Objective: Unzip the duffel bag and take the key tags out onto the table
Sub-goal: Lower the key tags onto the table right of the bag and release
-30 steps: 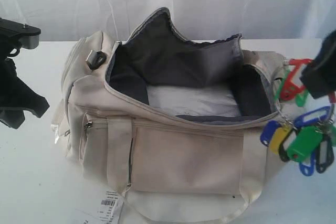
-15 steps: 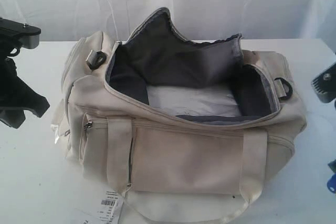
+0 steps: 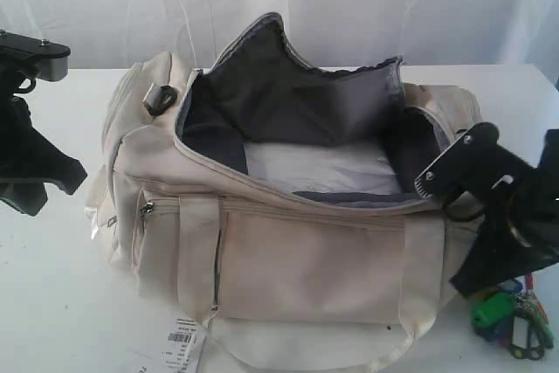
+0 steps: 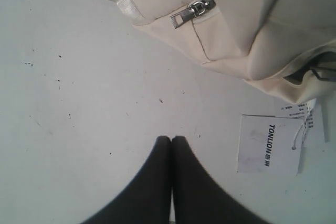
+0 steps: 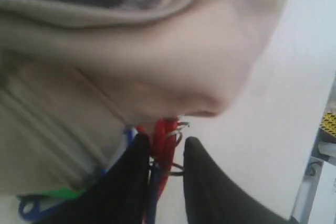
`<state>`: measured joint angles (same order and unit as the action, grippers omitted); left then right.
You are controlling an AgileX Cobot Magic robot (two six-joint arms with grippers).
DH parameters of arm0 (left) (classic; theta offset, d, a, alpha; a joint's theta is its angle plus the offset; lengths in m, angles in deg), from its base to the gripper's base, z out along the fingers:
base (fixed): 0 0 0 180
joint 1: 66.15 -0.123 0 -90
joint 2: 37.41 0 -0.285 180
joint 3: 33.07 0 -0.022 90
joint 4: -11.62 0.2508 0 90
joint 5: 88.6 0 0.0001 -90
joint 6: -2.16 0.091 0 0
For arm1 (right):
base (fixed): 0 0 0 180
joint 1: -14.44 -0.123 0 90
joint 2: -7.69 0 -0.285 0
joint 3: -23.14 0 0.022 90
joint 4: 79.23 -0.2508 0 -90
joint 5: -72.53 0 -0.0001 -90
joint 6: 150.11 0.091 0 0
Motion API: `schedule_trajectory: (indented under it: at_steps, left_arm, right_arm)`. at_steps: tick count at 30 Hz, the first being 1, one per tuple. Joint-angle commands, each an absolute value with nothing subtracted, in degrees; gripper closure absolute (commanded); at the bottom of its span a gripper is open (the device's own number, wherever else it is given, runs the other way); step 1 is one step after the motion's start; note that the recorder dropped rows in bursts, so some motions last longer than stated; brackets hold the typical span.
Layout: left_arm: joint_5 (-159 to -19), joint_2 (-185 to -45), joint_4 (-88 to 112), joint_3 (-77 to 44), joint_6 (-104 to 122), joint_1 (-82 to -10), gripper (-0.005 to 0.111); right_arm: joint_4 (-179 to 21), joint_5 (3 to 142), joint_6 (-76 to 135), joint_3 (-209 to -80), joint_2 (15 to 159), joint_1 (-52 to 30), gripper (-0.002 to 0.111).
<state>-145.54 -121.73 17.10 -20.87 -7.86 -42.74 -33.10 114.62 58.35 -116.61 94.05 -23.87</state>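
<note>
Beside the duffel bag (image 3: 306, 259), lowers key tags (image 3: 511, 321) from mid-air to the table (image 3: 52, 303); clamps them in the right gripper (image 5: 164, 142); lacks only release.

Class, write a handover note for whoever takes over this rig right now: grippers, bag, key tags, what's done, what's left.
Left gripper: shut, empty, over the table beside the duffel bag.
Right gripper: shut on the key tags, low by the bag's right end.
Done: bag unzipped, tags out of it.
Left: unclear whether the tags touch the table; lower if needed, release, withdraw.
</note>
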Motion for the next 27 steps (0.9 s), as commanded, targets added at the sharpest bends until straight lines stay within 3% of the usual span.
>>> schedule_trajectory:
  at_steps: [1,18,27]
  left_arm:
    - [-146.3,-121.1,16.4,-20.4,-7.9,-42.8,0.107]
    - [-146.3,-121.1,16.2,-20.4,-7.9,-42.8,0.107]
    - [-146.4,-121.1,16.1,-20.4,-7.9,-42.8,0.107]
  right_arm:
    - [-33.0,110.0,60.6,-116.3,100.7,-23.7,0.108]
    - [-48.1,108.3,58.1,-122.3,106.3,-23.7,0.106]
    - [-57.6,111.9,49.3,-125.5,106.3,-23.7,0.071]
